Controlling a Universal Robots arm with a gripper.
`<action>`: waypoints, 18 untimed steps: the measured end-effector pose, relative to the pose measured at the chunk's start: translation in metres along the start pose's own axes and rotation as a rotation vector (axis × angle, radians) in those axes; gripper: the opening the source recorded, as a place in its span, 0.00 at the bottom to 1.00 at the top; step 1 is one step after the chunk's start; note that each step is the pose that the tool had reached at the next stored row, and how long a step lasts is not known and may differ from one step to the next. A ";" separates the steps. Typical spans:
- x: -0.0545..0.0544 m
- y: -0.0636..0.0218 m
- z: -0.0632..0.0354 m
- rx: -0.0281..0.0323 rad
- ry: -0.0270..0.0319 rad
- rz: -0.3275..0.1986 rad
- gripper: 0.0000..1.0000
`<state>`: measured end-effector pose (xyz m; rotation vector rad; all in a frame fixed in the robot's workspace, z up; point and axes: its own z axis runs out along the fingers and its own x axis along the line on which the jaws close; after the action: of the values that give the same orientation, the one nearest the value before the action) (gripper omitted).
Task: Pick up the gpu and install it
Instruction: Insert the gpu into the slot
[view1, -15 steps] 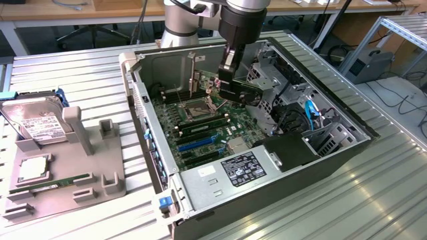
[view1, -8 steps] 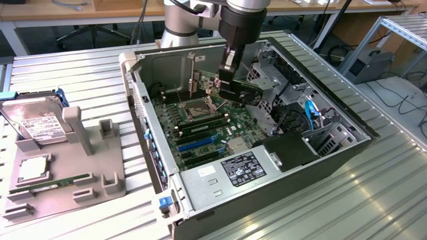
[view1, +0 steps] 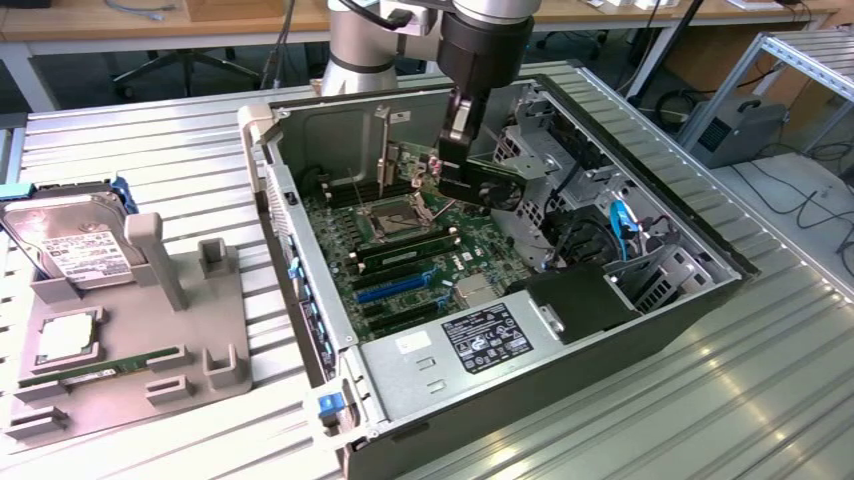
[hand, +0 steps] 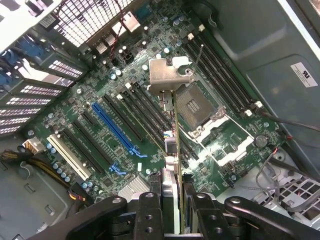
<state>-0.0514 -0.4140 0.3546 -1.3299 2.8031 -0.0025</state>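
Gripper (hand: 173, 192) clamped on gpu (hand: 167, 75), card seen edge-on, metal bracket at far end. Held over mobo (hand: 75, 100) beside CPU socket (hand: 192, 105), inside open PC case (view1: 400, 360).

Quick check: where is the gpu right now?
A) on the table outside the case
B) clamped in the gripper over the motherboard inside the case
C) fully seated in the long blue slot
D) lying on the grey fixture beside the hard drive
B: the wrist view shows the gpu edge-on in the gripper above the motherboard, and the blue slot is empty.
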 end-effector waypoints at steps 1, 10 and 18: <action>0.000 0.0000 0.0000 -0.0001 -0.0001 -0.002 0.28; 0.000 -0.0001 0.0000 -0.0007 -0.0004 -0.021 0.28; 0.000 -0.0001 0.0001 -0.0014 -0.0008 -0.040 0.28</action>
<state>-0.0514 -0.4140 0.3545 -1.3854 2.7760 -0.0013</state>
